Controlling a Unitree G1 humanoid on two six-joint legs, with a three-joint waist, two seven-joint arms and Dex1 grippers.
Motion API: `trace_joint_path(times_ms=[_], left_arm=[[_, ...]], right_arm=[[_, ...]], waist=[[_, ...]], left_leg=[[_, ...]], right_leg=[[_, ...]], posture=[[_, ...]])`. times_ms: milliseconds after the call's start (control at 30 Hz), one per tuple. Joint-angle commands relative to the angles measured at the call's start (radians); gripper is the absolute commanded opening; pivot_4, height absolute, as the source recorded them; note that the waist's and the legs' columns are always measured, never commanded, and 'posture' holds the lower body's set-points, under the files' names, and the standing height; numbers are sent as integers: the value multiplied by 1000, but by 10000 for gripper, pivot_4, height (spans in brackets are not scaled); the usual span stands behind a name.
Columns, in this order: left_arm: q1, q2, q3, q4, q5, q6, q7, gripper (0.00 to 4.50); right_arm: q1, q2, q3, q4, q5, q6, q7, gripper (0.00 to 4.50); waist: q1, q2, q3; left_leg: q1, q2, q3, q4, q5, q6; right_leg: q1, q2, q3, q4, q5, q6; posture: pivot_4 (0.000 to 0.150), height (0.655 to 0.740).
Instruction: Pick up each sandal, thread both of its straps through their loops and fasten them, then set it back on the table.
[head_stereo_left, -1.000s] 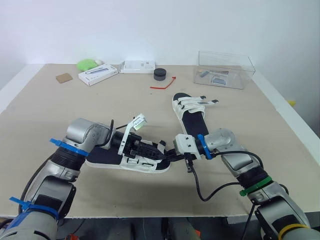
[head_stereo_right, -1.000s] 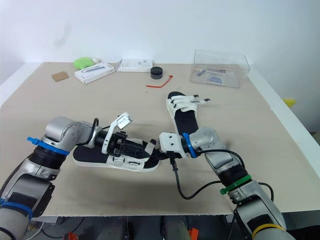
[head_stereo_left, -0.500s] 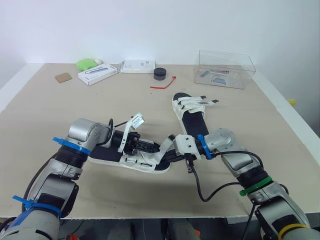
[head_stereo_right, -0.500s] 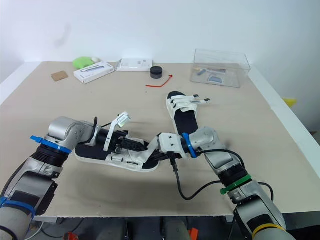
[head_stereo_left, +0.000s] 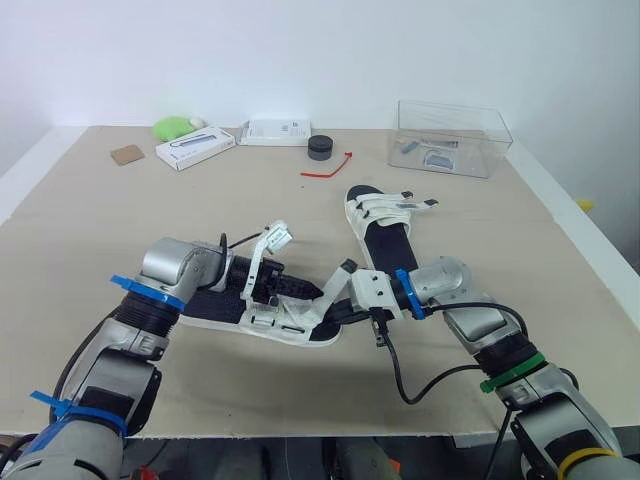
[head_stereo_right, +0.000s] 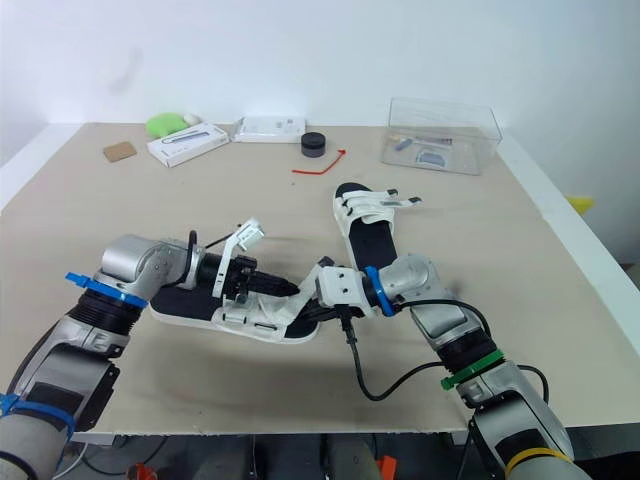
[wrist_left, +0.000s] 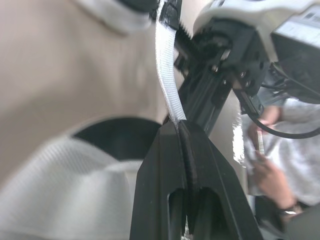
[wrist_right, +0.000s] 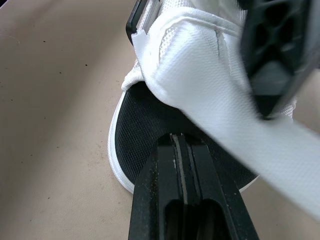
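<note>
Small items (head_stereo_left: 437, 160) inside clear box (head_stereo_left: 452, 107)

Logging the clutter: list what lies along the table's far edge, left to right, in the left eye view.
brown card → white box → flat white pack → black puck → clear plastic container

Bright, even light; sandal (wrist_left: 60, 190) blurs in wrist views.
</note>
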Motion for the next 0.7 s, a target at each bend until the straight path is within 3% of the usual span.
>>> trace_joint_path(times_ms=[33, 267, 400, 533, 700], left_arm=[[16, 24, 75, -102, 17, -150, -10, 682], [107, 66, 174, -311, 8, -340, -21, 682], [181, 105, 153, -415, 87, -524, -53, 682], [281, 216, 70, -463, 289, -899, -155, 682], [326, 282, 60, -418, 399, -1266, -215, 682]], right_arm=[[29, -34, 23, 33, -64, 25, 3, 0], [29, -36, 20, 34, -63, 27, 2, 0], [24, -35, 22, 40, -64, 24, 6, 0], [10, -31, 26, 61, -65, 13, 14, 0], [-3, -24, 30, 82, -69, 0, 22, 0]], waist=[[0, 0, 0], [0, 0, 0], [0, 0, 0], [0, 1, 1], [3, 0, 1]], left_leg=[[0, 0, 0, 0, 0, 0], [-1, 0, 0, -1, -1, -1], [-1, 0, 0, -1, -1, -1], [-1, 0, 1, -1, -1, -1], [-1, 0, 1, -1, -1, -1]], right_leg=[[0, 0, 0, 0, 0, 0], [-1, -1, 0, -1, -1, 0], [-1, -1, 0, -1, -1, 0], [-1, -1, 0, -1, -3, -4], [-1, -6, -1, -2, -3, -4]], posture=[[1500, 7400], [1500, 7400], [1500, 7400], [1500, 7400], [1500, 7400]])
